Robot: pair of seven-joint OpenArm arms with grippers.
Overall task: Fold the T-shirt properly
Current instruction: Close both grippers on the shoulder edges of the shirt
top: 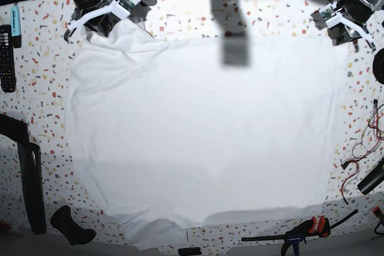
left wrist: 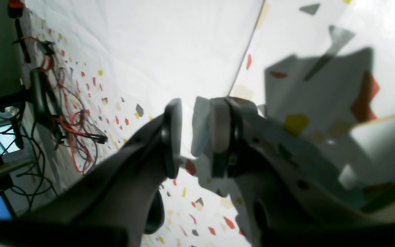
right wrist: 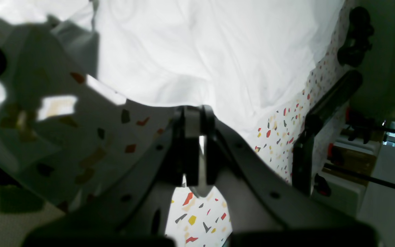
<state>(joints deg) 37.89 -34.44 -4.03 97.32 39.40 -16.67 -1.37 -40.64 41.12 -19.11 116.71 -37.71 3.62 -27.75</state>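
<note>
The T-shirt [top: 198, 130] lies spread flat over most of the speckled table [top: 42, 100], white and lightly wrinkled. At its far left corner my right gripper [top: 122, 12] is shut on the cloth, and the corner is drawn up into a point toward it. In the right wrist view the shirt's [right wrist: 201, 51] edge runs straight into the closed right gripper [right wrist: 193, 118]. My left gripper [top: 333, 20] sits at the shirt's far right corner. In the left wrist view the left gripper [left wrist: 192, 116] shows a narrow gap between its fingers, beside the shirt [left wrist: 156, 44] edge. A pale piece rests against one finger [left wrist: 218, 130]; cloth or pad, I cannot tell.
A black remote [top: 6, 49] lies at the left edge. Black clamp parts [top: 33, 184] sit at the near left, and a red-and-black clamp [top: 303, 231] at the near right. Loose red and black wires [left wrist: 70, 130] trail along the right side [top: 372, 130].
</note>
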